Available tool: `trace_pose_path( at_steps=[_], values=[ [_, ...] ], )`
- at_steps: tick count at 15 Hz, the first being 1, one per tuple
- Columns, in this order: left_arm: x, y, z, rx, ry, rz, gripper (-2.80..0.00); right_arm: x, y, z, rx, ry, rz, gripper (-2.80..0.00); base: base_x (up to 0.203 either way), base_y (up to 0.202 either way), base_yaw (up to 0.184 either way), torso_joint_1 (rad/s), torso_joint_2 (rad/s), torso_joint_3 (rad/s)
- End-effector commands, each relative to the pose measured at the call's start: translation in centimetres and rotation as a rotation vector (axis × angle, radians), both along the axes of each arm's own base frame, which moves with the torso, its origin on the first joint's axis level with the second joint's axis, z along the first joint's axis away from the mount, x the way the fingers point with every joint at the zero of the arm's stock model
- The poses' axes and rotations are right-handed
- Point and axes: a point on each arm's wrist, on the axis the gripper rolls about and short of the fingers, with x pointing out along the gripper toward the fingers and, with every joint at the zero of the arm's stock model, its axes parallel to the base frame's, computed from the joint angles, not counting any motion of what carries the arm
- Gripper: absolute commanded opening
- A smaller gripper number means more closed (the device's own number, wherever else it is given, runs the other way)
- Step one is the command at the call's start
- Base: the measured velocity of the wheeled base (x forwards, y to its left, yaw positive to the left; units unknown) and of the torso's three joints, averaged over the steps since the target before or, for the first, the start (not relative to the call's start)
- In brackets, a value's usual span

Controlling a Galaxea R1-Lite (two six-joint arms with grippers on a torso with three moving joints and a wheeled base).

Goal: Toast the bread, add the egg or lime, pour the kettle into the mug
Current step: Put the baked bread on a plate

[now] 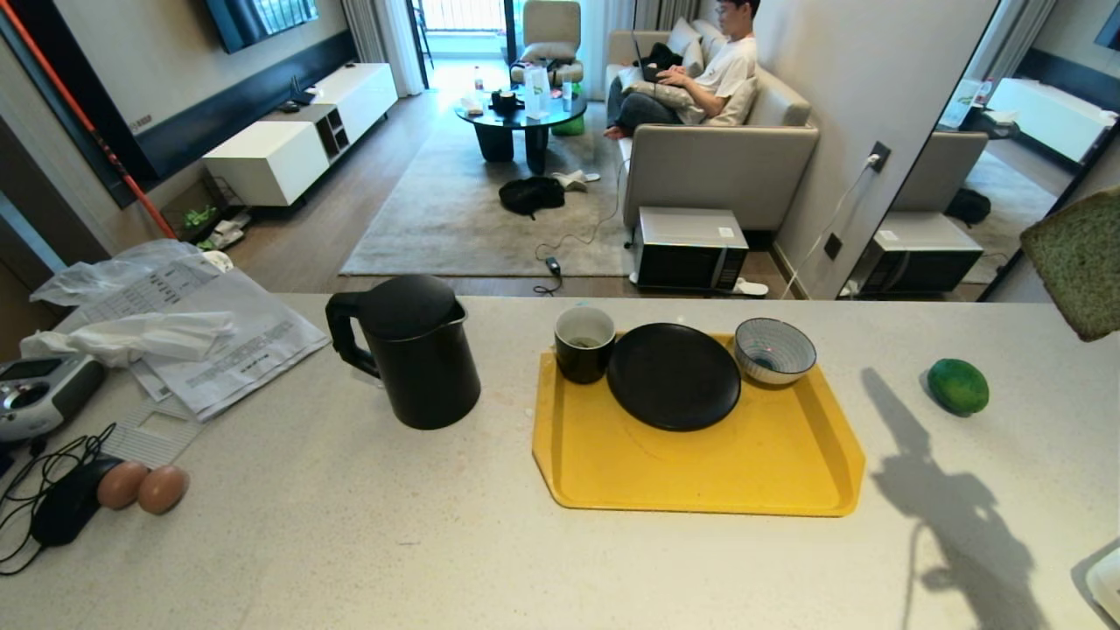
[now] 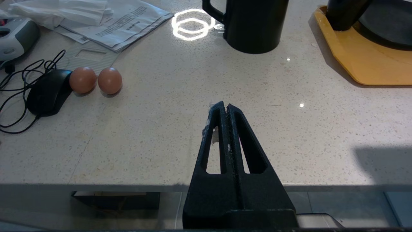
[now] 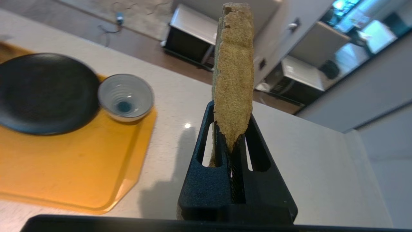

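Between right tool fingers: bread

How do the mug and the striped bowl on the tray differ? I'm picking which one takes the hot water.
The mug is black outside with straight walls; the bowl is white with fine blue stripes and flares wide. The mug stands at the left of the black plate, the bowl at its right. The mug has something lying in its bottom; the bowl looks empty. Both stand upright along the far side of the yellow tray.
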Motion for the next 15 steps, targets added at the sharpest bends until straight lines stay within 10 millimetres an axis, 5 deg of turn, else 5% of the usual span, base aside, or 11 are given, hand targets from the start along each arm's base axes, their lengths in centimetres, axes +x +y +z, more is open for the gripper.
trace_pose_path(
  at_steps=[1,5,9,15],
  values=[
    [0.0,0.0,0.0,0.0,0.001,0.0,-2.8,1.0,-0.1,-0.8,0.0,0.042,0.052,-2.8,0.0,0.0,0.0,0.0,0.0,0.0],
    [0.0,0.0,0.0,0.0,0.001,0.0,-2.8,4.0,2.7,-2.6,0.01,0.147,0.239,-2.8,0.0,0.0,0.0,0.0,0.0,0.0],
    [0.0,0.0,0.0,0.0,0.001,0.0,-2.8,5.4,7.8,-4.4,-0.013,0.239,0.372,-2.8,0.0,0.0,0.0,0.0,0.0,0.0],
    [0.0,0.0,0.0,0.0,0.001,0.0,-2.8,9.8,13.0,-7.8,-0.063,0.307,0.326,-2.8,0.0,0.0,0.0,0.0,0.0,0.0]
  ],
)
